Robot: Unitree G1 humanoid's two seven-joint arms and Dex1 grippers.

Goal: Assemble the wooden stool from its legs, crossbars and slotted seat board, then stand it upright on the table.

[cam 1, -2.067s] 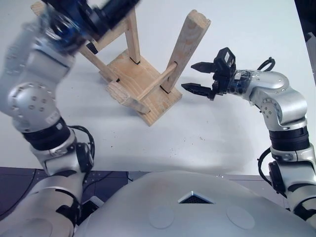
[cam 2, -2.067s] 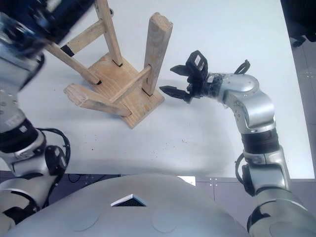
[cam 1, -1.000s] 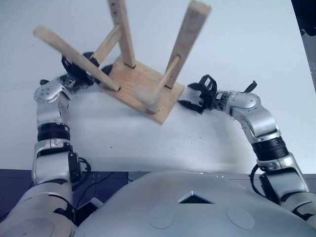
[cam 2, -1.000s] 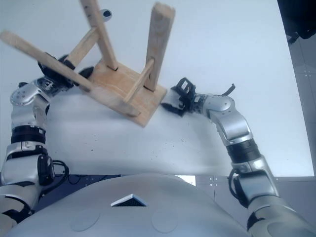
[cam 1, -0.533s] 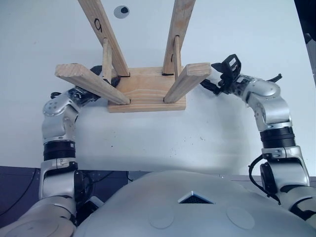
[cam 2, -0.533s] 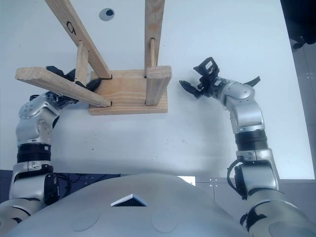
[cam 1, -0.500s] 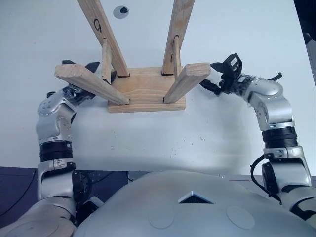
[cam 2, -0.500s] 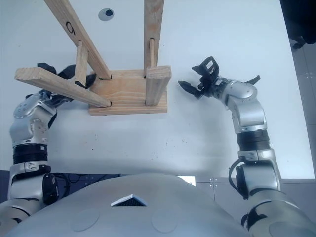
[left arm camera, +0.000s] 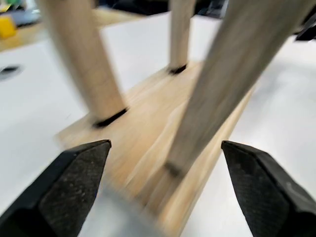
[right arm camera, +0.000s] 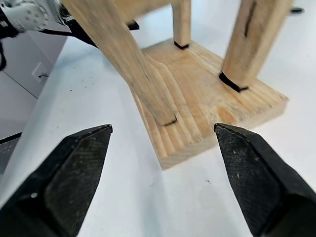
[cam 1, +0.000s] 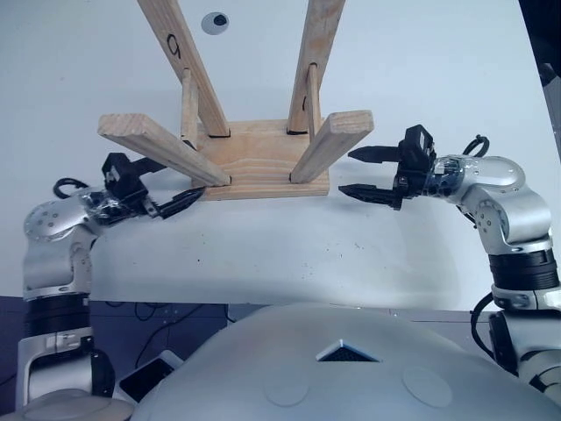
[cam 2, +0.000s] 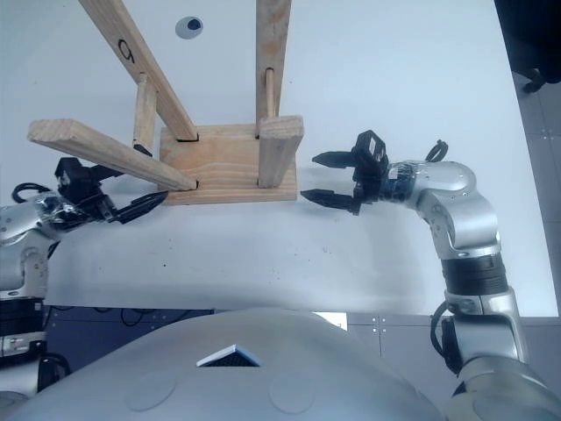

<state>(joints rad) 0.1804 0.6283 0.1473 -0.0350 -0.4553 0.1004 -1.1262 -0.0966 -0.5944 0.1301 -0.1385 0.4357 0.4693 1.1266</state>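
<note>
The stool [cam 1: 260,167] stood upside down on the table [cam 1: 421,70], its seat board [cam 1: 263,175] flat on the surface and all 4 legs pointing up, with a crossbar [cam 1: 188,105] slotted into each pair. Assembly looked finished; what remained, I judged, was turning it over.

The left gripper [cam 1: 180,180] sat just beside the board's left end, under the near left leg [cam 1: 162,149], with its jaws spread. The right gripper [cam 1: 345,172] faced the right end below the near right leg [cam 1: 331,145], jaws also spread and holding nothing.

To do the flip well, both arms should close on matching spots, either the 2 board ends or the 2 near legs. They should lift together so the slotted joints are not levered apart. The turn should be slow, and all 4 feet should land before the jaws let go.

Compared with 0.5 s earlier, the stool had not moved. The left gripper had drawn back out from behind the near left leg. The right gripper had shifted slightly toward the board's end.
</note>
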